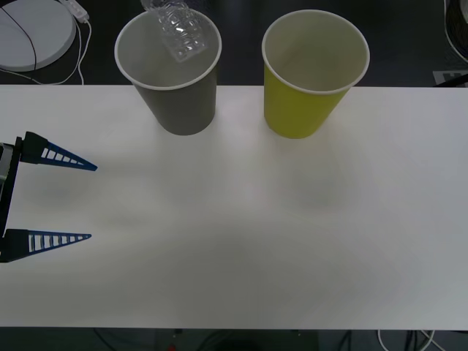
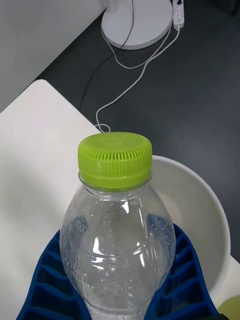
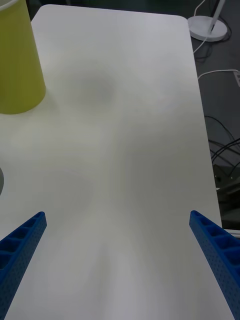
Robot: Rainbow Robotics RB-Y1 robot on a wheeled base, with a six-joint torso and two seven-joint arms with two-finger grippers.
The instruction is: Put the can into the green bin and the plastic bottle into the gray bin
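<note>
At the worktop's (image 1: 241, 241) near left edge the left gripper (image 1: 55, 197) hovers, fingers spread. Farther back, the right gripper (image 2: 120, 285) pinches the plastic bottle (image 1: 178, 31) over the gray bin (image 1: 179, 102), beside the green bin (image 1: 303, 102).

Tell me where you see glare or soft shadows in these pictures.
Right wrist view: bright white glints on the clear bottle held in the right hand. Front view: a faint diffuse shadow on the table before the green bin. Left wrist view: a similar soft gray patch on the table beside the green bin.
</note>
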